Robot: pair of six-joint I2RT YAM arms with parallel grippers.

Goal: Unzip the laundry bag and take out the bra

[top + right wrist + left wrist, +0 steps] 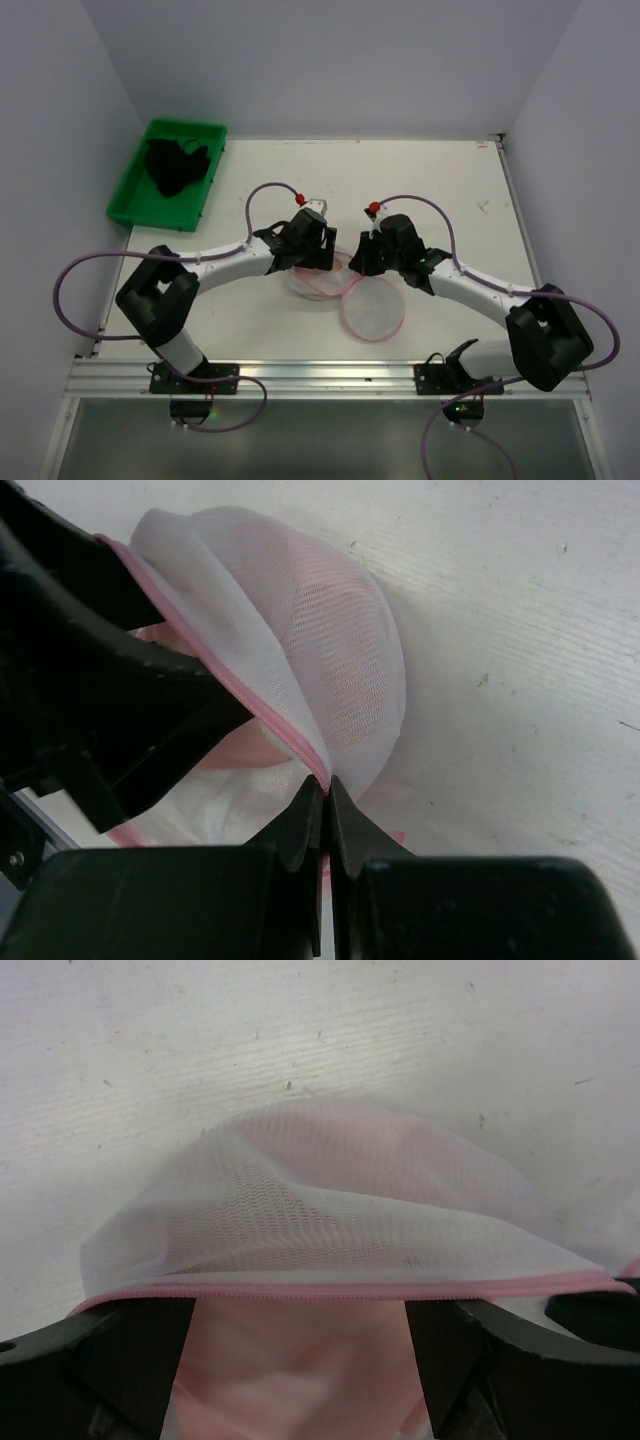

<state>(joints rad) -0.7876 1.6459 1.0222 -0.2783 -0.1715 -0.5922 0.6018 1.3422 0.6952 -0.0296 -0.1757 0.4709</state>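
Right gripper (326, 783) pinches the laundry bag's (340, 650) pink trim (290, 742); my left gripper (300, 1315) gapes wide at its rim.

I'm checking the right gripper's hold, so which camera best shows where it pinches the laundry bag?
The right wrist view: the right gripper is shut on the pink trim of the laundry bag. In the top external view, the arm hides that pinch. The left wrist view shows the trim, but the pinch only at the picture's right edge.
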